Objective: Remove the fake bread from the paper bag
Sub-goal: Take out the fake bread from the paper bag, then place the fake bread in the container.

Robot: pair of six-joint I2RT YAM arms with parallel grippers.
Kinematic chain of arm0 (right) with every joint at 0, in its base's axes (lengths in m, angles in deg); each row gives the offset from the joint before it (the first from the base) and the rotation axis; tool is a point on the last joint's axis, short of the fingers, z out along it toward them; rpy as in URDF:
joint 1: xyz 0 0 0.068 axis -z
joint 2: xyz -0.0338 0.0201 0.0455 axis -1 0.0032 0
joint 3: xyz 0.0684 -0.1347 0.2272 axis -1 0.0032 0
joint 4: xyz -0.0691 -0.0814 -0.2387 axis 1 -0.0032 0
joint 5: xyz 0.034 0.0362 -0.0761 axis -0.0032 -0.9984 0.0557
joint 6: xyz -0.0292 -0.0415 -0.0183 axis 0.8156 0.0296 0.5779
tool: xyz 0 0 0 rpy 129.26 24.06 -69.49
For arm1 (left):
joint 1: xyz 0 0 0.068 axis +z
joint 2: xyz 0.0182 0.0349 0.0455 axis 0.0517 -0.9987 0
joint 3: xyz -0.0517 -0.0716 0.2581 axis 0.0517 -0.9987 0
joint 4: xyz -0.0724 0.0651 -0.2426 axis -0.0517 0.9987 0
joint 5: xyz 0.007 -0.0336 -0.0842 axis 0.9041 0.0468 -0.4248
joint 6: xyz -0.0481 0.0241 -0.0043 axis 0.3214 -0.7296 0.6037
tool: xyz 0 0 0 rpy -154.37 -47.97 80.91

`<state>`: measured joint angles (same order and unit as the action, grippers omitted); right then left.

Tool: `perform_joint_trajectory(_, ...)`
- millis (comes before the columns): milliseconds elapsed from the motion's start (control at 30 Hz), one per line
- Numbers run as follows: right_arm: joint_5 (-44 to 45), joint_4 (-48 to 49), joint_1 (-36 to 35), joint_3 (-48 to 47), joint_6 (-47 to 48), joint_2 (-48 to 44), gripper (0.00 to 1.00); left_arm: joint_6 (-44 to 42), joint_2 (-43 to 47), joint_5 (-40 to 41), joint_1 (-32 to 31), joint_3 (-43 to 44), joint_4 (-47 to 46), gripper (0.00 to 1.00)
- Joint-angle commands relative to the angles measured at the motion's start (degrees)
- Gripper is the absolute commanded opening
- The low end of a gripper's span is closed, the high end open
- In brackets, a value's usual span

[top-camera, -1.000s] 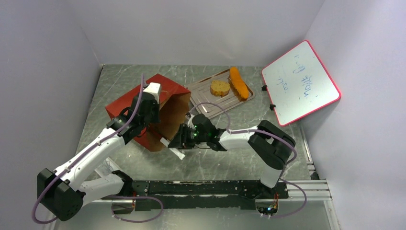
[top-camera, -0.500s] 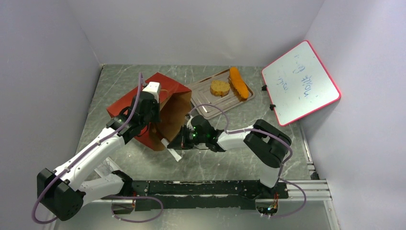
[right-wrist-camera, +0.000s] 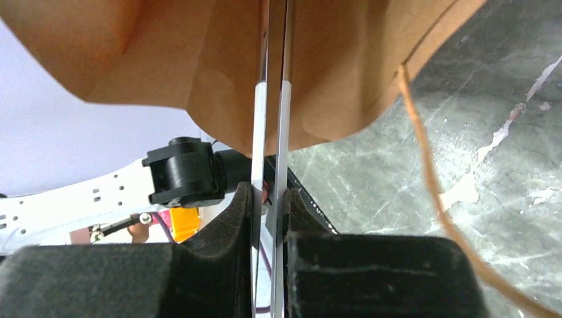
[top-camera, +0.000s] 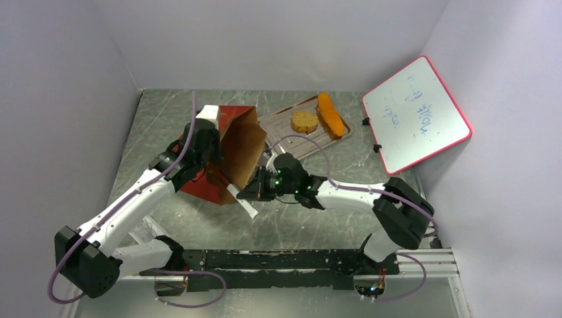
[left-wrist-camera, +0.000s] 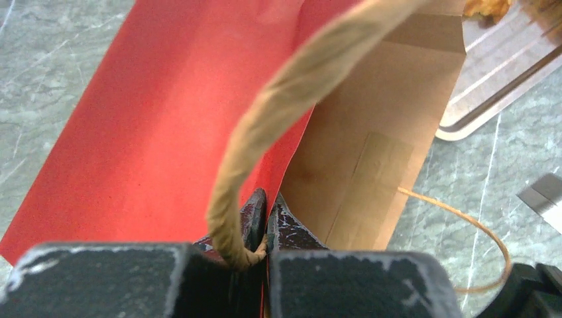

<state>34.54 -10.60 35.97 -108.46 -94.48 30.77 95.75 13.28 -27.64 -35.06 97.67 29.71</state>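
The paper bag (top-camera: pixel 241 147), red outside and brown inside, is held up off the table at a tilt, its brown mouth side facing right. My left gripper (top-camera: pixel 209 140) is shut on the bag's rim (left-wrist-camera: pixel 291 132) beside a cord handle (left-wrist-camera: pixel 278 112). My right gripper (top-camera: pixel 257 191) is shut on metal tongs (top-camera: pixel 240 201), whose two blades (right-wrist-camera: pixel 272 99) run up against the brown paper (right-wrist-camera: pixel 166 53). A speckled bread slice (top-camera: pixel 304 121) and a long loaf (top-camera: pixel 330 114) lie on the grey tray (top-camera: pixel 291 144). No bread shows inside the bag.
A red-framed whiteboard (top-camera: pixel 416 112) leans at the right wall. A loose cord handle (right-wrist-camera: pixel 424 172) hangs beside the tongs. The tray's corner (left-wrist-camera: pixel 490 86) lies just right of the bag. White walls close in three sides.
My left gripper has lifted the tilted bag slightly higher. My right gripper has closed, keeping the tongs at the bag's lower mouth.
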Motion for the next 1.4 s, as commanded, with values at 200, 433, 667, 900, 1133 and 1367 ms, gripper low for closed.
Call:
perform_joint_trajectory(200, 0.5, -8.6, 4.2, 2.7, 5.9, -11.8, 0.0, -3.3, -1.3, -3.9, 6.9, 4.7, -0.6, 0.07)
perform_joint_trajectory(433, -1.2, -10.0, 6.7, 4.6, 7.1, -14.7, 0.0, -5.5, -3.7, -6.0, 9.6, 5.1, -1.3, 0.07)
perform_joint_trajectory(667, -0.3, -13.9, 7.2, 1.8, 9.0, -16.9, 0.0, -5.8, -4.1, -6.0, 11.6, 4.5, -2.1, 0.07)
perform_joint_trajectory(900, 2.4, -20.1, 9.1, -0.3, 11.7, -21.0, 0.0, -6.2, -3.9, -4.7, 14.8, 4.5, -3.0, 0.07)
perform_joint_trajectory(1133, 6.7, -26.1, 12.2, -2.9, 13.8, -25.7, 0.0, -4.2, -5.2, -4.6, 18.6, 2.9, -4.4, 0.07)
perform_joint_trajectory(1367, 9.7, -30.6, 16.3, -4.4, 14.6, -28.8, 0.0, -1.8, -7.0, -4.6, 20.6, 3.3, -5.0, 0.07)
